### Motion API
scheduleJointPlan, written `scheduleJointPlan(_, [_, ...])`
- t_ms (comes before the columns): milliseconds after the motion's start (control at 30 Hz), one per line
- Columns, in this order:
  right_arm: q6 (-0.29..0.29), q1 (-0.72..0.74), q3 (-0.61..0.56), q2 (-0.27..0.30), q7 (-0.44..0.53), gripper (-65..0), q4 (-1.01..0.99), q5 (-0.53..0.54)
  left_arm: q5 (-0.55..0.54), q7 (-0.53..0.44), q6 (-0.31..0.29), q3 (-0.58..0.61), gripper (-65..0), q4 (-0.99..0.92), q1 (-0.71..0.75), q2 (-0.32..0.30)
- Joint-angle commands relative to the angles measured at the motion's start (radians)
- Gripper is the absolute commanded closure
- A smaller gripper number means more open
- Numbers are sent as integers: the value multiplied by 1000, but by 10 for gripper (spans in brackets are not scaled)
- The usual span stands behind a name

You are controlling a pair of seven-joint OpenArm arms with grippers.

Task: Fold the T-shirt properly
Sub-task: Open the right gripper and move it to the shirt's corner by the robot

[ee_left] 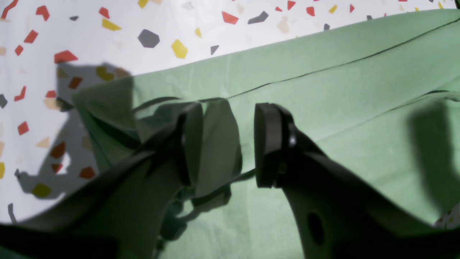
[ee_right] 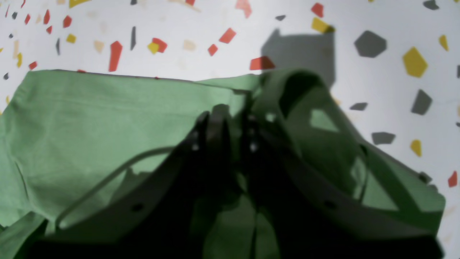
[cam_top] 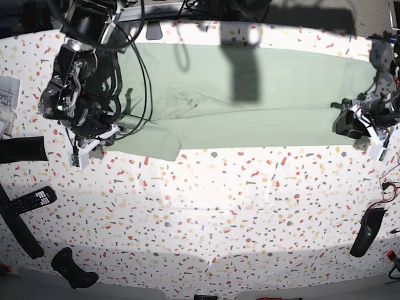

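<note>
The T-shirt (cam_top: 250, 94) lies spread as a long folded band across the far half of the speckled bench (cam_top: 206, 206), running from about 9 o'clock to 3 o'clock in the base view, its near edge straight. A small flap hangs lower at the 9 o'clock end.

Left gripper (ee_left: 226, 144), at the shirt's 3 o'clock end in the base view: jaws stand apart. A raised fold of cloth sits between them against the 9 o'clock pad (ee_left: 192, 144); the other pad (ee_left: 266, 144) is clear of it. No clamp on the cloth.

Right gripper (ee_right: 224, 126), at the shirt's 9 o'clock end in the base view: jaws drawn close together over a bunched corner of the shirt at the cloth's edge. The wrist view is dark and blurred there; whether the cloth is pinched cannot be told
</note>
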Motion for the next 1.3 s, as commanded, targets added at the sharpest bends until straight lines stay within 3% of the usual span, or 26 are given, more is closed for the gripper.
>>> scheduleJointPlan(0, [7, 11, -2, 3, -27, -124, 5, 2, -16, -13, -3, -12, -218, 17, -16, -20])
scheduleJointPlan(933, [8, 11, -2, 3, -32, -129, 95, 2, -16, -13, -3, -12, -218, 17, -16, -20])
scheduleJointPlan(1267, [29, 10, -2, 3, -28, 0, 96, 2, -16, -13, -3, -12, -218, 17, -16, -20])
